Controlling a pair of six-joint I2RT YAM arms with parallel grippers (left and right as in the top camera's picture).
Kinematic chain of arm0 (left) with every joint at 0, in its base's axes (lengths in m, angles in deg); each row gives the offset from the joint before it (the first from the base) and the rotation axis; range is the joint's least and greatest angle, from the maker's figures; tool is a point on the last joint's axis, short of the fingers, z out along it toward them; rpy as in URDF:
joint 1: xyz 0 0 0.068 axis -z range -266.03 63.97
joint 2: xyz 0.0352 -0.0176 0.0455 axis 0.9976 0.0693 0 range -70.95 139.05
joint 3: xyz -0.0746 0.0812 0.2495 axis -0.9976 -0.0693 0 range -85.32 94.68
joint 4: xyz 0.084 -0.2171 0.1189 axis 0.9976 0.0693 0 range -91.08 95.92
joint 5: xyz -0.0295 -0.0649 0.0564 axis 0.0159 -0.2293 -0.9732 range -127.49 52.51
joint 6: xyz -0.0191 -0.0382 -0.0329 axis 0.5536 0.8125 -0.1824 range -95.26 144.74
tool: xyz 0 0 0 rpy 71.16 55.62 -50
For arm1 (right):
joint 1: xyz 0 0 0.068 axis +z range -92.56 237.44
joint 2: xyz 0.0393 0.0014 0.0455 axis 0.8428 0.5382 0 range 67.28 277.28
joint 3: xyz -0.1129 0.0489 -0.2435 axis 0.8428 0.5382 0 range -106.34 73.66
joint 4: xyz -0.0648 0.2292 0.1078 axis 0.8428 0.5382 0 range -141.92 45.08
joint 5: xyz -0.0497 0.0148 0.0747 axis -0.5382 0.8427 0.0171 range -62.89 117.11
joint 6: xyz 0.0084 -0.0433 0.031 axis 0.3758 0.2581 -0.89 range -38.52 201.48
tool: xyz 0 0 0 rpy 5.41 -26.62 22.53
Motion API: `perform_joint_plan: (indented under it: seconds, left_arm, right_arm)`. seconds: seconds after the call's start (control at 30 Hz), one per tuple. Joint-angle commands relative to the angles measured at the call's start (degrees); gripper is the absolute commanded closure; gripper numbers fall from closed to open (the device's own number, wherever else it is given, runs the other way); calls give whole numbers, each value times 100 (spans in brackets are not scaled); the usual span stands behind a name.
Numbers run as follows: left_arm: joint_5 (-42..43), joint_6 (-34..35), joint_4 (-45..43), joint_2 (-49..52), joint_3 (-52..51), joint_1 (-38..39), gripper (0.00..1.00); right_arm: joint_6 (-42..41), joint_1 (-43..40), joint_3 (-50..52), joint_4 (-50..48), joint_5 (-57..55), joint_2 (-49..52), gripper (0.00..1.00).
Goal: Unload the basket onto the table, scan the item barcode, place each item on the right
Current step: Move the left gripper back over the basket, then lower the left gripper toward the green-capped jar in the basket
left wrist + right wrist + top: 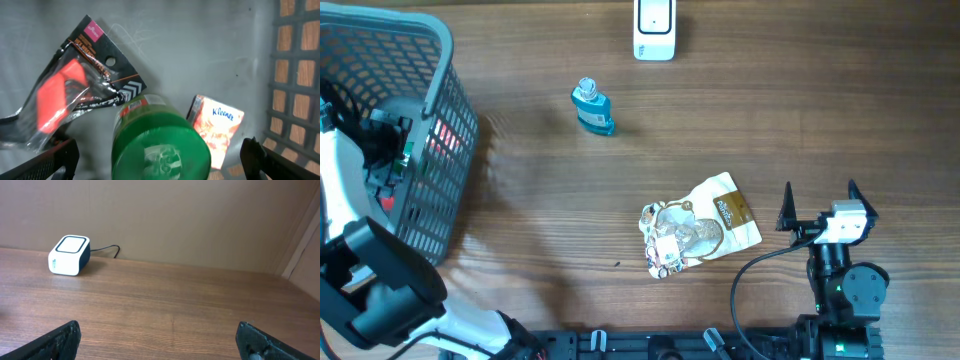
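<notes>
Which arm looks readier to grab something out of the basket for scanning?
Left. The left gripper, open, hangs inside the basket right over the green jar; the right gripper sits open far across the table.

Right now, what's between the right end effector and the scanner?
Nothing: bare table between the right end effector and the scanner, seen in the overhead and right wrist views. The snack pouch lies beside that line, not on it.
</notes>
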Motion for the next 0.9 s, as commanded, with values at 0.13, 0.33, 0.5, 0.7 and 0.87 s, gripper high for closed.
perform_joint_plan:
  seconds: [0.13,0.33,0.5,0.7,0.87]
  left_arm:
    - [-107,256,-367,291,35,319,0]
    - [-358,291,-415,293,35,520,0]
    - [-531,293,-48,293,35,520,0]
    - [-595,599,260,293,35,520,0]
    - [-763,1117,470,295,35,518,0]
  right_arm:
    - [61,-24,4,-13,90,0,0]
    - [61,-24,4,-13,90,0,0]
    - [59,-22,4,-13,90,0,0]
    - [61,-24,4,-13,90,0,0]
    - [59,-22,4,-13,90,0,0]
